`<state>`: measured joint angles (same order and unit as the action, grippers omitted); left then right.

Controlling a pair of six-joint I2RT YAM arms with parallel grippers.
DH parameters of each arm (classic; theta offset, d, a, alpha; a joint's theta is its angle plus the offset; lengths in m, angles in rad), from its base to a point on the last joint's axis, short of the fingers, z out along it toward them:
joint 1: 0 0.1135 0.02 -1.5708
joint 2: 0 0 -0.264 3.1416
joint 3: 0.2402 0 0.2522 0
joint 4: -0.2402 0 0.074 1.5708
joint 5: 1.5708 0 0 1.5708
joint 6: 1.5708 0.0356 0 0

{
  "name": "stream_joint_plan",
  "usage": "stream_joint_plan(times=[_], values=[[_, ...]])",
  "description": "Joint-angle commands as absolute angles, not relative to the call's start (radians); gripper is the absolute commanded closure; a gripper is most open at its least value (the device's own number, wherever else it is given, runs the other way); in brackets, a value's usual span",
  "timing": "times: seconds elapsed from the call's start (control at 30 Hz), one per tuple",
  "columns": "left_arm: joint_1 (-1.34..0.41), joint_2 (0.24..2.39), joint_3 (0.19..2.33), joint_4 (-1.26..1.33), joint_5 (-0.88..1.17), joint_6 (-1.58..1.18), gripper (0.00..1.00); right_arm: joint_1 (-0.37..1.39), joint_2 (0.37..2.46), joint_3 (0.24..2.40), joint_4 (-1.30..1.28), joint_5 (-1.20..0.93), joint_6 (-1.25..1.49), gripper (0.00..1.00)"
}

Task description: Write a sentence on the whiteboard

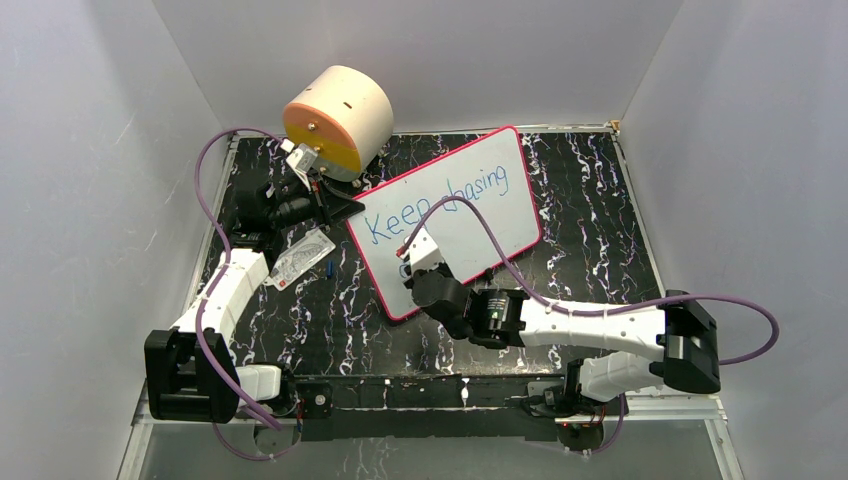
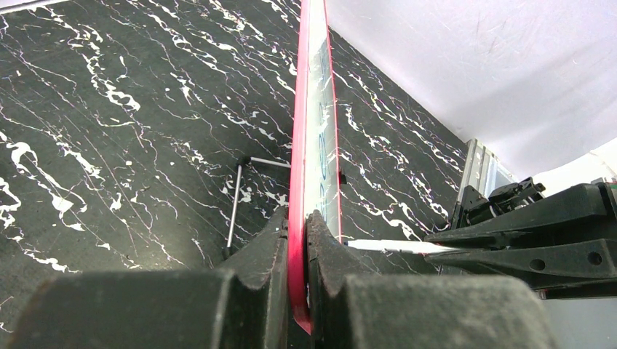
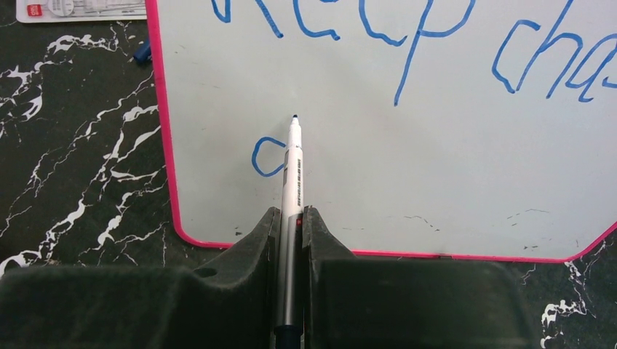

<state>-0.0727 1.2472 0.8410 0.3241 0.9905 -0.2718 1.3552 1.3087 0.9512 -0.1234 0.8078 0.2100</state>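
Note:
The whiteboard (image 1: 470, 205) with a pink-red border lies tilted on the black marbled table. Blue handwriting on it reads "Keep chasing" (image 1: 440, 205), with one curved stroke (image 3: 265, 156) of a second line below. My left gripper (image 1: 340, 205) is shut on the board's left edge (image 2: 298, 240), seen edge-on in the left wrist view. My right gripper (image 1: 415, 250) is shut on a white and silver marker (image 3: 292, 182) over the board's lower left part. The marker tip (image 3: 295, 118) stands just right of the curved stroke; contact with the board cannot be told.
A cream and orange cylinder (image 1: 338, 120) stands at the back left. A small white printed card (image 1: 300, 258) and a blue cap (image 1: 329, 268) lie left of the board. A thin metal rod (image 2: 234, 203) lies behind the board. Purple cables arc over both arms.

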Motion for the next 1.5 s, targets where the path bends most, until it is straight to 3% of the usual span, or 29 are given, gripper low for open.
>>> stream_joint_plan(times=[0.0, 0.5, 1.47], values=[[-0.101, 1.263, 0.826, 0.247, 0.983, -0.163, 1.0, 1.339, 1.304, 0.981, -0.047, 0.809, 0.174, 1.0], [-0.101, 1.266, 0.828, 0.25, 0.987, -0.166, 1.0, 1.304, 1.347, 1.003, -0.032, 0.765, 0.162, 1.0], [-0.101, 1.266, 0.828, 0.25, 0.986, -0.168, 1.0, 1.305, 1.355, 1.011, -0.282, 0.695, 0.294, 1.0]])
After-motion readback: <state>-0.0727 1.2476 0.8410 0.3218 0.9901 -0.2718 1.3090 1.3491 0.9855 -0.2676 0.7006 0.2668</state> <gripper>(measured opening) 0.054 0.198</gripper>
